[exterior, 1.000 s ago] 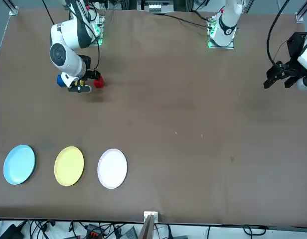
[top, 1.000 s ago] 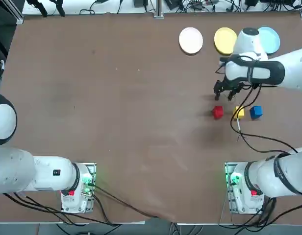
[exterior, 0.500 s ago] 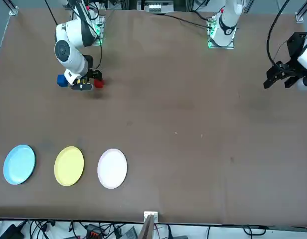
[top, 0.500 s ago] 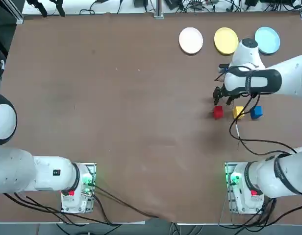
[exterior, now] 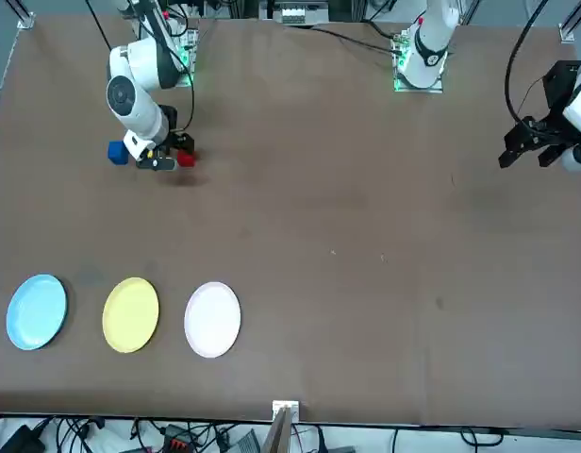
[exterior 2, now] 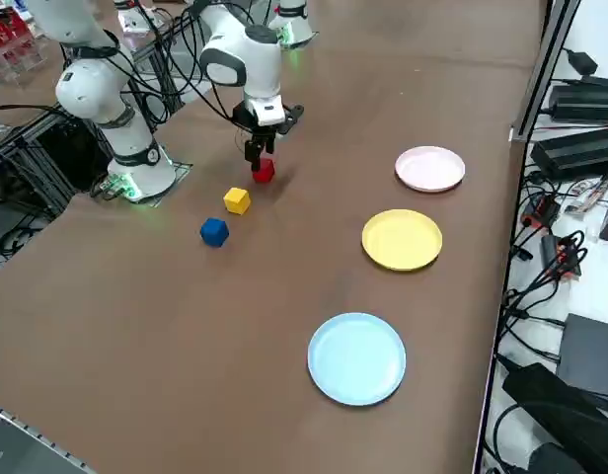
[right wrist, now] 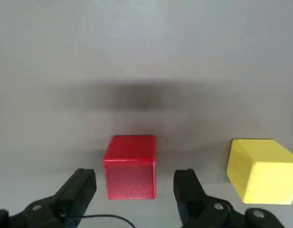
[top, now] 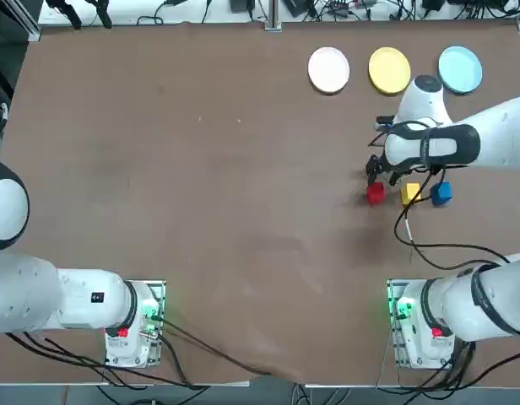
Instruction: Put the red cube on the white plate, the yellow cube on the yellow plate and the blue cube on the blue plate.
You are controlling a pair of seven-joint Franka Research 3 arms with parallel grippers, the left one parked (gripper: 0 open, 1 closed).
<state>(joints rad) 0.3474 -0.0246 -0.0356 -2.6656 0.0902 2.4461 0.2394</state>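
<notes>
The right claw (right wrist: 134, 183) is wide open with nothing in its grip, poised at the red cube (right wrist: 131, 168). That cube sits on the tabletop (top: 201, 211) in a row with the yellow cube (top: 410, 193) and the blue cube (top: 441, 193); the white plate (top: 328, 70), yellow plate (top: 389, 70) and blue plate (top: 460, 69) lie well apart from them.

Blue plate (exterior 2: 356, 359) lies nearest; blue cube (exterior 2: 214, 232) beside yellow cube (exterior 2: 237, 200).
</notes>
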